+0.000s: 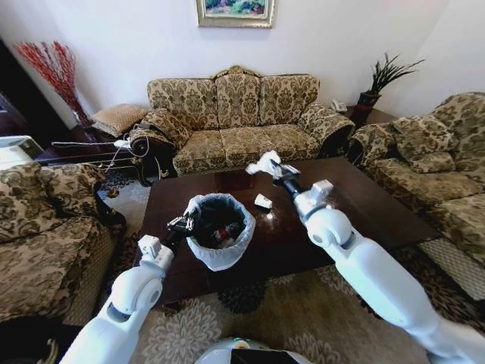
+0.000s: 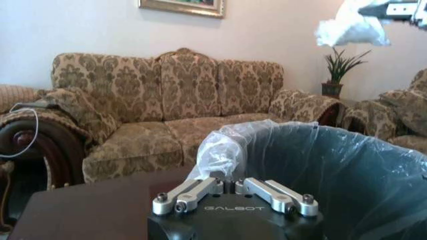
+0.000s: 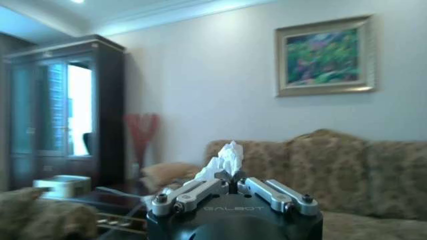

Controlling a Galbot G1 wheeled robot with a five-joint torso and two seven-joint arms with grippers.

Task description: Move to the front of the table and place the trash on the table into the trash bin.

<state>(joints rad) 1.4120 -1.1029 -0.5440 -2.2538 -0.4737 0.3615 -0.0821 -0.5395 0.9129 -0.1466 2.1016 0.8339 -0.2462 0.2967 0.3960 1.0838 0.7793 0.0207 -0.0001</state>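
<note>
Trash: crumpled white tissue pinched in right end effector, held up in the air over the far half of the desk, beyond the bin. Same tissue poking up between the closed fingers in right wrist view; seen high up in left wrist view. Likely very light, soft, compressible; no slip or breakage worry, but may cling to the fingers on release. Best held by the bunched middle, as now.

Bin near the front-left part of the desk, white bag liner folded over rim, dark inside, some items already in it. Left end effector at the bin's left rim, closed on the bag liner, apparently steadying the bin. Fingers together in left wrist view.

One more small white piece of trash lying on the desk just right of the bin, toward the centre. Likely light, cup-shaped; pinch from above.

Around: patterned sofa behind the far edge, armchairs either side, potted plant at far right corner. Nothing between tissue and bin opening; only the left arm at the rim to avoid.
</note>
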